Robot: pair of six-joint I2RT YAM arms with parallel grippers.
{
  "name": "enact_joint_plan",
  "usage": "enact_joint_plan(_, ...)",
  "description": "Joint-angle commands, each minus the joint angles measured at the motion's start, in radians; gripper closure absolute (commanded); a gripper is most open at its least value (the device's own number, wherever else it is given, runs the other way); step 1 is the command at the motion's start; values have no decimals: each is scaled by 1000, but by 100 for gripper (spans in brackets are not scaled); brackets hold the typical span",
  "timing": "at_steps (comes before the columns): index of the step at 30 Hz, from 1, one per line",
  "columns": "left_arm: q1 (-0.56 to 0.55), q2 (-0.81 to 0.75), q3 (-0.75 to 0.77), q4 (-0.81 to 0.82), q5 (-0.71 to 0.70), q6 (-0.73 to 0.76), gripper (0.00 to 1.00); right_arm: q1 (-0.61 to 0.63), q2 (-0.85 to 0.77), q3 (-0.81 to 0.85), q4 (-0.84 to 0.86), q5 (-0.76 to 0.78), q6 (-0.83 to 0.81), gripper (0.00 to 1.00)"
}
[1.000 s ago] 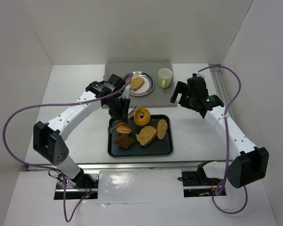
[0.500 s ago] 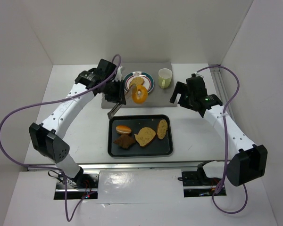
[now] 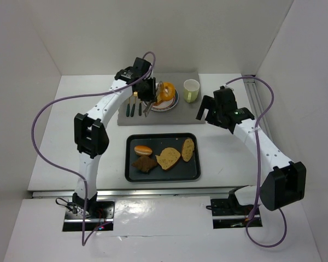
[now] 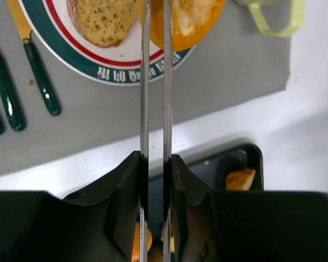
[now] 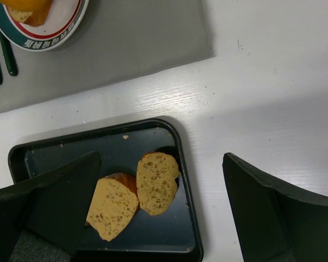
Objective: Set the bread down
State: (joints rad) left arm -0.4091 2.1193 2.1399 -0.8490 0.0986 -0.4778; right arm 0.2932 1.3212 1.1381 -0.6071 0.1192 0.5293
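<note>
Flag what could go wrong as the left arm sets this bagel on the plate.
The left gripper pinches the bagel only at its edge, so it may slip early. It hangs near the rim of the plate and could roll off toward the mug. The slice already takes the plate's left; landing on it could shove it off.

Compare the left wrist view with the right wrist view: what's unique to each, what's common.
Left wrist only: the green mug and the left tool clamped on the bagel. Right wrist only: the right tool, open, and two whole bread slices. Both: the plate, grey mat, green-handled cutlery and black tray.
</note>
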Motion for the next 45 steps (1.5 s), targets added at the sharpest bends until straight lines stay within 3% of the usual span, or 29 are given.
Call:
enact_joint_plan(1, 0, 62, 86, 22, -20, -5, 100, -16, -2, 46, 10, 31, -12, 0)
enact_joint_plan(3, 0, 71, 86, 22, -31, -5, 97, -16, -2, 46, 10, 31, -12, 0)
enact_joint_plan(4, 0, 83, 86, 22, -31, 5, 90, -16, -2, 46, 1, 31, -12, 0)
enact_joint_plan(5, 0, 84, 86, 22, -31, 5, 73, -16, -2, 46, 1, 31, -12, 0)
enact_joint_plan(8, 0, 84, 86, 22, -31, 15, 59, -16, -2, 37, 1, 31, -12, 0)
enact_joint_plan(12, 0, 38, 68, 22, -22, 15, 58, -16, 7, 37, 1, 31, -12, 0)
enact_joint_plan(14, 0, 13, 58, 22, -22, 24, 47, -16, 7, 37, 1, 31, -12, 0)
enact_joint_plan(17, 0, -30, 49, 22, -22, 24, 39, -16, 7, 37, 1, 22, -12, 0)
enact_joint_plan(23, 0, -91, 8, 13, -33, 24, 41, -16, -22, 37, 10, 13, -12, 0)
enact_joint_plan(28, -11, -235, -67, 13, -22, 25, 43, -16, -51, 28, 0, 13, -12, 0)
enact_joint_plan(33, -126, -369, -308, 22, 82, 34, 43, -16, -82, 28, -40, 42, -12, 0)
enact_joint_plan(39, -255, -522, -657, 189, 194, -84, 40, -25, -128, 28, -59, 53, -12, 0)
enact_joint_plan(45, -307, -547, -787, 235, 243, -105, 39, -25, -137, 28, -69, 62, -12, 0)
